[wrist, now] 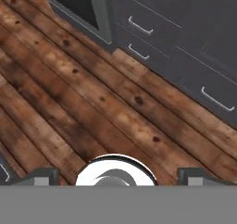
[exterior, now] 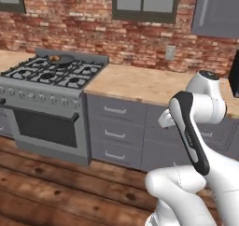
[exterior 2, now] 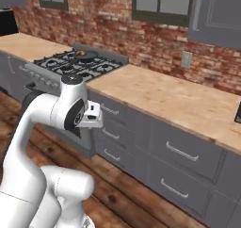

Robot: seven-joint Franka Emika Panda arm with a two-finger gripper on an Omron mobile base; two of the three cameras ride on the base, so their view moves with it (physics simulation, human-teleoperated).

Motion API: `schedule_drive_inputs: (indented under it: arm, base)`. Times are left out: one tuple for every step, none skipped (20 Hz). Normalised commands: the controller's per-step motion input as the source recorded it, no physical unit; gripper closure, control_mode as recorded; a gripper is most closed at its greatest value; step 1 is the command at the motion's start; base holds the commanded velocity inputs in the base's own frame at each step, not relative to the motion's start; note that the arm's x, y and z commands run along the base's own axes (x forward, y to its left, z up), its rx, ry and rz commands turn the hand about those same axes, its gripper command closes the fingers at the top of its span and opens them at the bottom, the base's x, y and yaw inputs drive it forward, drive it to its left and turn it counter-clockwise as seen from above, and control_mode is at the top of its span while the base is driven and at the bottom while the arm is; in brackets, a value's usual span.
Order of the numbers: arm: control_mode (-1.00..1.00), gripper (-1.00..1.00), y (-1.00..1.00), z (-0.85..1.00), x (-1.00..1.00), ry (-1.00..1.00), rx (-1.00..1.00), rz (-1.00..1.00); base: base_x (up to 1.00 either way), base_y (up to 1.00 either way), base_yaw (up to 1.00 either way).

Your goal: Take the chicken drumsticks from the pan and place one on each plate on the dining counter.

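Brick-walled kitchen, plank floor (wrist: 69, 93) of dark brown wood, grey drawer cabinets (exterior: 119, 131) under a pale wood wall counter (exterior 2: 174, 100).

Stove (exterior: 49, 103): grey gas range with black grates and an oven door below, standing within the cabinet run.

Pan (exterior: 60, 59): round, dark, shallow, sitting on a rear burner of the stove, close to the brick wall. Inside it lies a small golden-brown lump, the chicken drumsticks (exterior: 55, 59); at this distance the pieces cannot be told apart. The right base view shows the same pan on the far burner.

Gripper (wrist: 115, 176): seen in the hand view, pointed down at the plank floor in front of the cabinets. Its two dark fingertips (wrist: 42, 176) stand wide apart at opposite sides, nothing between them.

Relation: pan and drumsticks lie up on the stove, well apart from the gripper, which hangs high over the floor beside the cabinet drawers, to the right of the range.
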Motion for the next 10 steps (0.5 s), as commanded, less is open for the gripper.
schedule_drive_inputs:
  arm:
    - [1.0, -1.0, 0.0, 0.0, 0.0, 0.0, 0.0, 0.0]
    - [1.0, -1.0, 0.0, 0.0, 0.0, 0.0, 0.0, 0.0]
    - [1.0, -1.0, 0.0, 0.0, 0.0, 0.0, 0.0, 0.0]
    - [1.0, -1.0, 0.0, 0.0, 0.0, 0.0, 0.0, 0.0]
    - [1.0, -1.0, 0.0, 0.0, 0.0, 0.0, 0.0, 0.0]
    - [1.0, -1.0, 0.0, 0.0, 0.0, 0.0, 0.0, 0.0]
    - [1.0, -1.0, 0.0, 0.0, 0.0, 0.0, 0.0, 0.0]
    - [1.0, -1.0, 0.0, 0.0, 0.0, 0.0, 0.0, 0.0]
    - [1.0, -1.0, 0.0, 0.0, 0.0, 0.0, 0.0, 0.0]
    - [1.0, -1.0, 0.0, 0.0, 0.0, 0.0, 0.0, 0.0]
  base:
    - [1.0, 0.0, 0.5]
    - [1.0, 0.02, 0.46]
    - [1.0, 0.03, 0.44]
    - [1.0, 0.1, 0.39]
    - [1.0, 0.23, 0.3]
    - [1.0, 0.31, 0.22]
    - [1.0, 0.39, 0.13]
    - [0.94, 0.46, 0.0]
    - [0.94, 0.52, -0.13]
    - [0.9, 0.61, -0.21]
